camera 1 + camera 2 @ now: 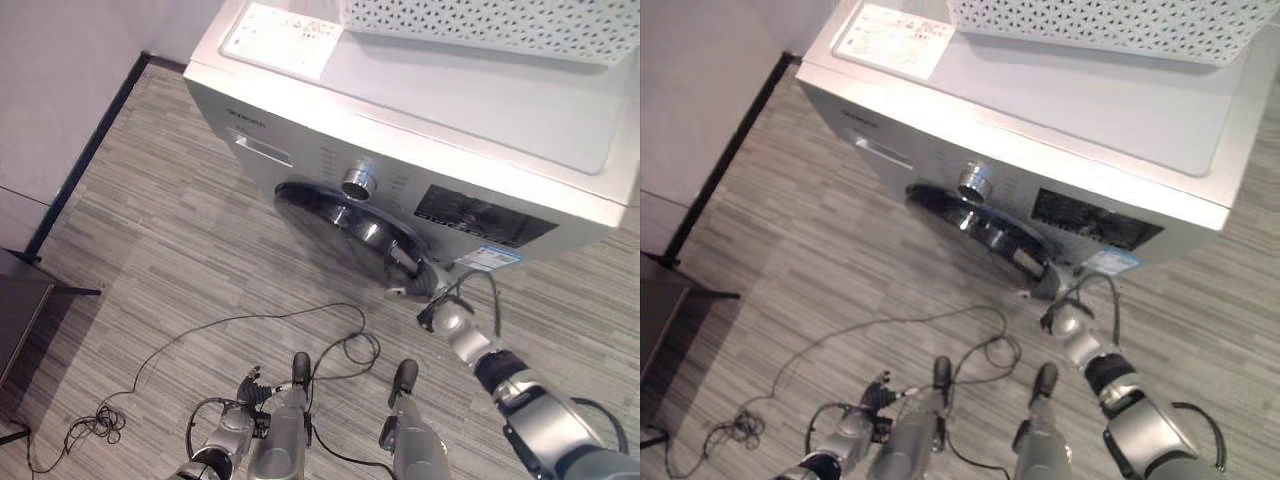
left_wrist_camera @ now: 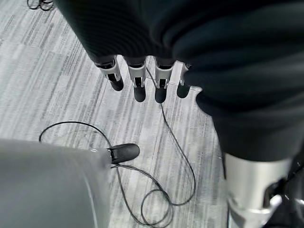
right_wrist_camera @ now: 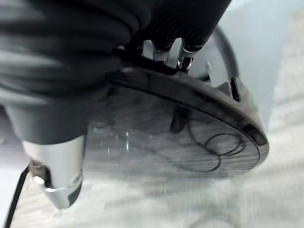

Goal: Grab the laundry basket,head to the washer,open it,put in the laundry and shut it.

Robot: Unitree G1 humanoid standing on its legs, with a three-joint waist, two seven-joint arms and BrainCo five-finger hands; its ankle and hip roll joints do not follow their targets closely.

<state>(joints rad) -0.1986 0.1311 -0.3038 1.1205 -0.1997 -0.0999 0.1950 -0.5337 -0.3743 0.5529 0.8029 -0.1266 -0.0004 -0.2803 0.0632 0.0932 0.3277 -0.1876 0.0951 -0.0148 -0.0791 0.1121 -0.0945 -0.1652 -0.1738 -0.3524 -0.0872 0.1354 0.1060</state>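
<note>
reaching the washer (image 1: 420, 130) door (image 1: 345, 225) edge, right robot hand (image 1: 432, 300) grip unclear; left robot hand (image 2: 142, 78) hangs relaxed.

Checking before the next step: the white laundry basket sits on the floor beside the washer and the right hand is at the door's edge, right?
Not quite. The white laundry basket sits on top of the washer, as the left eye view shows. The right hand is indeed at the edge of the door.
</note>
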